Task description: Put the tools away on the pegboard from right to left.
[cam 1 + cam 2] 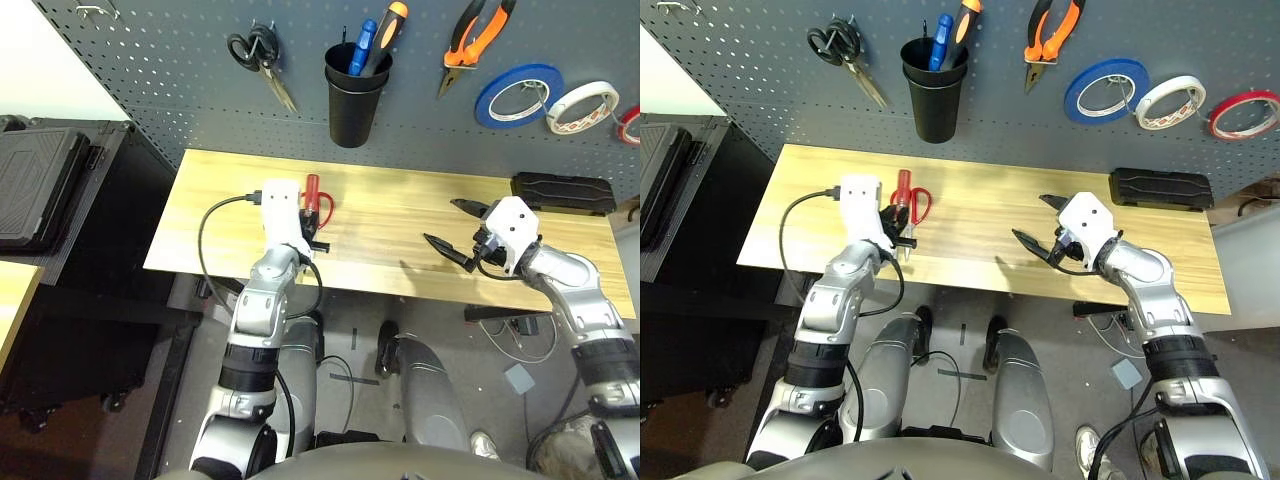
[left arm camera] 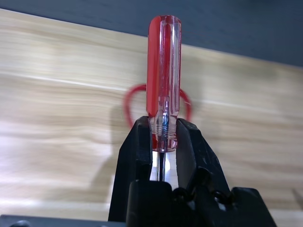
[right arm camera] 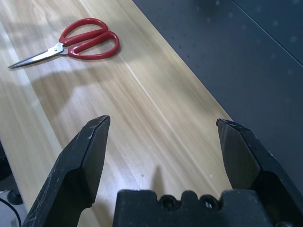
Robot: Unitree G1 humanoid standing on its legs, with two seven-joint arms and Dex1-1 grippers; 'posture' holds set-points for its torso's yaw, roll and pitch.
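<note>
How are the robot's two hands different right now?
The left gripper is shut on the red screwdriver, while the right gripper is wide open and empty. The left gripper is near the red scissors at the table's left side; the right gripper hovers over bare wood on the right side. Both have two black fingers and a white housing.

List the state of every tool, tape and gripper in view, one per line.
red-handled screwdriver: clamped upright in the left gripper.
red-handled scissors: lying closed on the table.
right gripper: open, holding nothing.
pliers: hanging on the pegboard.
black-handled scissors: hanging on the pegboard.
red tape ring: hung on the pegboard.
blue tape and white tape: hung on the pegboard.
black cup: holds two tools.
</note>
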